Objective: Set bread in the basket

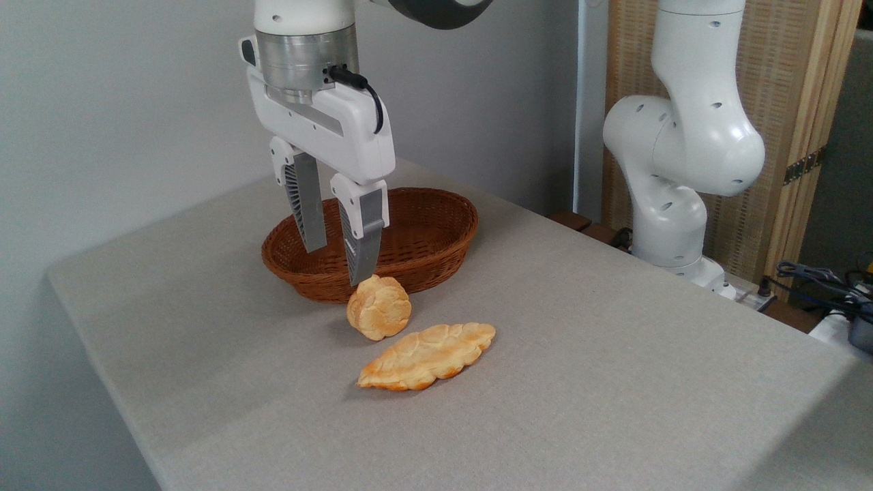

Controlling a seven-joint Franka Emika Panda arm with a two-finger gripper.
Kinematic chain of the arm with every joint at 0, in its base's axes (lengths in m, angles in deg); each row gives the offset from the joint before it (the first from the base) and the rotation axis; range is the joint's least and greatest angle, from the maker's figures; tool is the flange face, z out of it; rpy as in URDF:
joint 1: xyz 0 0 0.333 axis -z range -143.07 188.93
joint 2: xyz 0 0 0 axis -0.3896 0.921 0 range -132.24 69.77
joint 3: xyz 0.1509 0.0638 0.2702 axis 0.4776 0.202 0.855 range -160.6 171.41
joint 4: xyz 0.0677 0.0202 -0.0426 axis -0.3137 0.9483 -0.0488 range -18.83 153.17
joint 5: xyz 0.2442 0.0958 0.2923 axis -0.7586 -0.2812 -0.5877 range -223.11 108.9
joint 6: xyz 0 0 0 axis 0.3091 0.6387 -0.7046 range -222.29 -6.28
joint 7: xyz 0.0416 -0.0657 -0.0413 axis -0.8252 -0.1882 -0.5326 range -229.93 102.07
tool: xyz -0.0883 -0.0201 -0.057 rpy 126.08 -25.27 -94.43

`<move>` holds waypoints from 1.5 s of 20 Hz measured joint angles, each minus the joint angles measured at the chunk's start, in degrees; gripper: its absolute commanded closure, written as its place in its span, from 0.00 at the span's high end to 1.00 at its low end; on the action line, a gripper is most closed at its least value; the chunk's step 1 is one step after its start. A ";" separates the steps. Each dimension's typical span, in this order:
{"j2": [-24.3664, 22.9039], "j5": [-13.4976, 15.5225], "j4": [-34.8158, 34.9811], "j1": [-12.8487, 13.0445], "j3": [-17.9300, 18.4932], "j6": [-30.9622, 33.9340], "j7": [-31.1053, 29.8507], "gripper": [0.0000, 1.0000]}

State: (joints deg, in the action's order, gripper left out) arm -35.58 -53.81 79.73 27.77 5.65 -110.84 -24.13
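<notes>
The gripper (337, 258) hangs above the table (614, 354) with its jaws parted and nothing held between them. Its nearer fingertip sits close to the top edge of the bread (379, 307) in the picture; whether it touches cannot be told. The bread rests tilted on the table, just in front of the basket (436, 225) and not inside it, with a longer flat bread (428, 356) lying just beside it. The bread appears light, with a crackled crust likely to crumble under force; grasp it across its round sides with moderate closure.
</notes>
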 measured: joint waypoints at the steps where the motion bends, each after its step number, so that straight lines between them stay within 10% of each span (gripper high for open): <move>1: -0.02 0.00 -0.02 -0.85 -1.04 0.00 0.09 1.00; 30: -0.32 0.00 -0.19 -1.10 -1.08 3.15 0.09 1.00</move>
State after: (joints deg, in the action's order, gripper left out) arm -35.90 -53.81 79.53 26.66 4.57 -107.68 -24.03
